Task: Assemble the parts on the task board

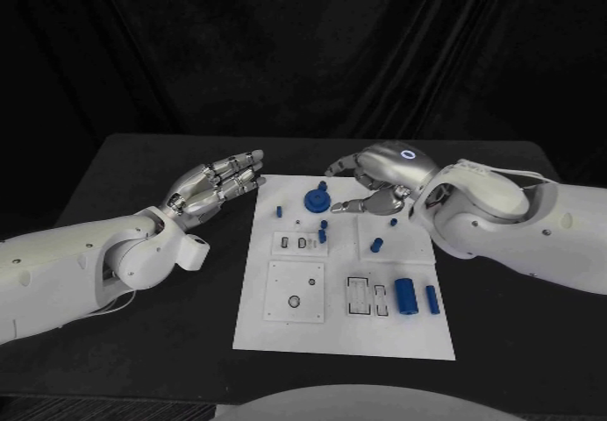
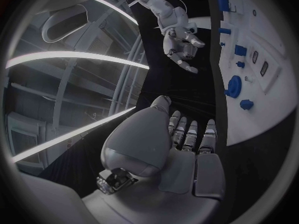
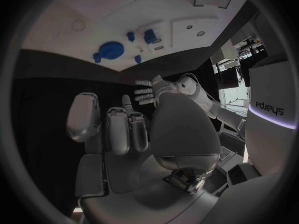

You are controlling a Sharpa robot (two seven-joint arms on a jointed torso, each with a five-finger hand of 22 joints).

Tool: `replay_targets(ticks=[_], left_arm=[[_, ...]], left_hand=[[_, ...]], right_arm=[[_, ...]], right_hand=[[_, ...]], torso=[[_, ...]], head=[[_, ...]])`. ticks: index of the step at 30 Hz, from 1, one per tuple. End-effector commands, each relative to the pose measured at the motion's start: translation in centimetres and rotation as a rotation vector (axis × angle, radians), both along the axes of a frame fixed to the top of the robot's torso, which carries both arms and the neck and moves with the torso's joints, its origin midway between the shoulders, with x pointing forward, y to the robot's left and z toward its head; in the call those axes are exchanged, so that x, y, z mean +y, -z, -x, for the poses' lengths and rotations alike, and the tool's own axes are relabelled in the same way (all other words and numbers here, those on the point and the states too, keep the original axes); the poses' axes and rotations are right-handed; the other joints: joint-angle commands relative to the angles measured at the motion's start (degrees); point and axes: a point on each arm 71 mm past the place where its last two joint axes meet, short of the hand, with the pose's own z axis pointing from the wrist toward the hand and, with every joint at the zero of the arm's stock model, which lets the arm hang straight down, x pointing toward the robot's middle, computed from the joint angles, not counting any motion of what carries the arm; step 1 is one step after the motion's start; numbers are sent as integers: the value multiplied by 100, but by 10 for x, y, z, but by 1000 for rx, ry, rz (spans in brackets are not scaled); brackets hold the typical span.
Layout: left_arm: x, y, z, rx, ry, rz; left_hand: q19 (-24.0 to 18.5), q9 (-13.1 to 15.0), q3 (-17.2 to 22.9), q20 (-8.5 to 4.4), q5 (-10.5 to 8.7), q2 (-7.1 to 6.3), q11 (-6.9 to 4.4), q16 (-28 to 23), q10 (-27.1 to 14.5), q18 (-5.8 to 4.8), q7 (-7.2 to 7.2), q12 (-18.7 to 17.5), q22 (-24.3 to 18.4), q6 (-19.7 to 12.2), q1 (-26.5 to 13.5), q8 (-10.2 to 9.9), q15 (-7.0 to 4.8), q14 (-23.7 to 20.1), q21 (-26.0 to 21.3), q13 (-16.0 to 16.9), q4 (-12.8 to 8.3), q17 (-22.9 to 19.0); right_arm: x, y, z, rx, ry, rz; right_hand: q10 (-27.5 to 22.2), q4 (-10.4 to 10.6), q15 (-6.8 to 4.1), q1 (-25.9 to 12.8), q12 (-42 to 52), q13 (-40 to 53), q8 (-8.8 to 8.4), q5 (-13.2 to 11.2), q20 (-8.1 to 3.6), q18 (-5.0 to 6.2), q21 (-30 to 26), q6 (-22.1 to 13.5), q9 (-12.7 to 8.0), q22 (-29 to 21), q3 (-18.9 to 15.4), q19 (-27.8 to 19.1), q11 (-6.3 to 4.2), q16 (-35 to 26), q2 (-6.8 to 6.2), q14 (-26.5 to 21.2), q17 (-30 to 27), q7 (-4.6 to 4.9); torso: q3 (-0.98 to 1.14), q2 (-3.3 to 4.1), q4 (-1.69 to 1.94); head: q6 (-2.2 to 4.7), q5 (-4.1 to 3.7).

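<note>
Two robot hands flank the white task board (image 1: 344, 267) on the black worktop (image 1: 152, 167) in the head view: left robot hand (image 1: 217, 187) flat, empty, fingers extended; right robot hand (image 1: 374, 180) curled, empty, above the board's far edge near a blue round part (image 1: 317, 200). Left wrist view: blue parts (image 2: 234, 86) on the board. Right wrist view: fingers (image 3: 118, 129) apart, holding nothing.

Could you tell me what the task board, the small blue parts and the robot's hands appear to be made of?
Task board: seemingly matte white plastic or painted sheet, flat and even, no glare. Blue parts, such as the large cylinder: probably moulded or printed plastic, uniform saturated colour, dull surface. Left hand and right hand: silver with soft highlights, suggesting metal or metallic-coated plastic; the look cannot settle which.
</note>
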Motion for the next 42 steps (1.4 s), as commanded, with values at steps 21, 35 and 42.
replay_targets(ticks=[21, 35, 42], left_arm=[[-35, -30, -13, -96, 38, -793], [-81, -8, -11, 96, 193, -1175], [-97, -4, -11, 118, 215, -1315]], left_hand=[[6444, 707, -947, -573, -2905, -254, 110, 8360, 7606, -624, 408, 8126, 7109, 2733, -1897, 1712, -249, 8132, 7794, 8674, 303, 8767], [7624, 1742, -1399, -864, -2705, -107, -266, 8360, 7606, -882, 17, 8126, 8319, 3415, -2422, 2378, -605, 8132, 8274, 8674, 300, 8767], [7625, 2139, -1408, -960, -2617, -32, -354, 8360, 7606, -880, -65, 8126, 8315, 3464, -2519, 2519, -697, 8132, 8266, 8674, 293, 8767]], right_arm=[[-62, -29, -17, 56, 185, -123], [-69, 5, -17, 149, 225, -84], [-69, 11, -17, 183, 240, -60]], right_hand=[[599, -43, 135, -365, 15, 1508, 308, 96, 109, -13, 93, 623, -150, 933, -300, 52, 162, 48, 807, 453, 807, 125], [599, -85, 156, -255, 15, 1508, 371, 409, 128, -7, 67, 823, -223, 926, -321, 47, 190, 33, 1001, 447, 782, 121], [599, -97, 160, -199, 15, 1508, 369, 617, 135, -2, 46, 872, -271, 920, -339, 40, 191, 33, 1056, 447, 779, 123]], torso=[[173, -324, -122], [401, -565, -320], [441, -579, -397]], head=[[111, 154], [-313, 178], [-313, 194]])
